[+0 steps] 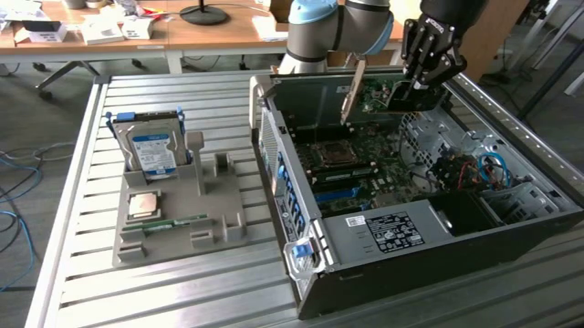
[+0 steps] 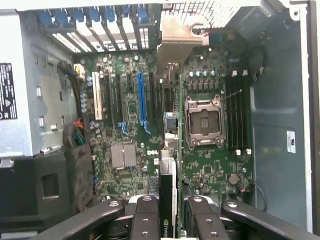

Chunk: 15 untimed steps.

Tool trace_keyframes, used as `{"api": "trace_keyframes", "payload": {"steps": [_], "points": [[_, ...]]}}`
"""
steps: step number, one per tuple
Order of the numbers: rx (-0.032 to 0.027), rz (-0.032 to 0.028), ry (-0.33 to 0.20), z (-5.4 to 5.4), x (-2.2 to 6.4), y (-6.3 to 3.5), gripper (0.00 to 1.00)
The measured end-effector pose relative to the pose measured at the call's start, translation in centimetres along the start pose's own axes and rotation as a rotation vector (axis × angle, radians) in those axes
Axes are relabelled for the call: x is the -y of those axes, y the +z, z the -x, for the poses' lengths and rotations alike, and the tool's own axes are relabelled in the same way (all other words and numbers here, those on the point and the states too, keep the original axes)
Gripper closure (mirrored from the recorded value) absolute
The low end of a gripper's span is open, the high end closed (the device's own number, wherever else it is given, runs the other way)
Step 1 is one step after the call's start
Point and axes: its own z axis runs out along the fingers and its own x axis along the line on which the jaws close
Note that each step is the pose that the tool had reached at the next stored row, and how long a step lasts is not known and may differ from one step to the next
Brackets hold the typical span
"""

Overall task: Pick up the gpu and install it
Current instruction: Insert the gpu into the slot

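The gpu (image 1: pixel 376 96) hangs on edge over the open computer case (image 1: pixel 401 229), its metal bracket end toward the exterior view's left. My gripper (image 1: pixel 409 101) is shut on the card's other end, above the far part of the case. In the wrist view the gpu (image 2: pixel 170 150) runs edge-on from between my black fingers (image 2: pixel 145 220), over the motherboard (image 2: pixel 125 125), to its bracket beside the rear slot openings. It sits above the strip between the blue expansion slot (image 2: pixel 141 97) and the CPU socket (image 2: pixel 202 122). Whether it touches a slot I cannot tell.
A grey parts tray (image 1: pixel 219 225) lies on the slatted table at the exterior view's left, holding a hard drive (image 1: pixel 153 152), a CPU chip (image 1: pixel 146 203) and a green memory stick (image 1: pixel 174 222). Cables (image 1: pixel 483 171) lie in the case's right side. A wooden desk (image 1: pixel 210 34) stands behind.
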Motion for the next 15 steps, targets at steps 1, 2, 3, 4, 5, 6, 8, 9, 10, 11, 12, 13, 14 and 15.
{"api": "trace_keyframes", "payload": {"steps": [1, 2, 3, 4, 5, 6, 8, 9, 10, 11, 12, 13, 14, 15], "points": [[0.0010, -0.0053, -0.002, 0.00, -0.03, 0.02, 0.73], [0.0012, -0.0079, -0.003, -0.01, -0.08, 0.02, 0.73], [0.0013, -0.0099, -0.003, -0.02, -0.15, 0.03, 0.73], [0.0015, -0.0123, -0.003, -0.03, -0.22, 0.06, 0.73], [0.0015, -0.0145, -0.004, -0.04, -0.28, 0.07, 0.73], [0.0017, -0.0166, -0.004, -0.06, -0.35, 0.09, 0.73], [0.0025, -0.0187, -0.004, -0.08, -0.48, 0.18, 0.73], [0.0022, -0.0189, -0.008, -0.10, -0.52, 0.20, 0.73], [0.0021, -0.0190, -0.013, -0.11, -0.52, 0.23, 0.73], [0.0021, -0.0190, -0.021, -0.11, -0.52, 0.25, 0.73], [0.0020, -0.0191, -0.030, -0.11, -0.52, 0.27, 0.73], [0.0021, -0.0189, -0.040, -0.12, -0.52, 0.30, 0.73], [0.0022, -0.0188, -0.048, -0.13, -0.53, 0.36, 0.73], [0.0021, -0.0186, -0.054, -0.13, -0.55, 0.42, 0.73]]}}
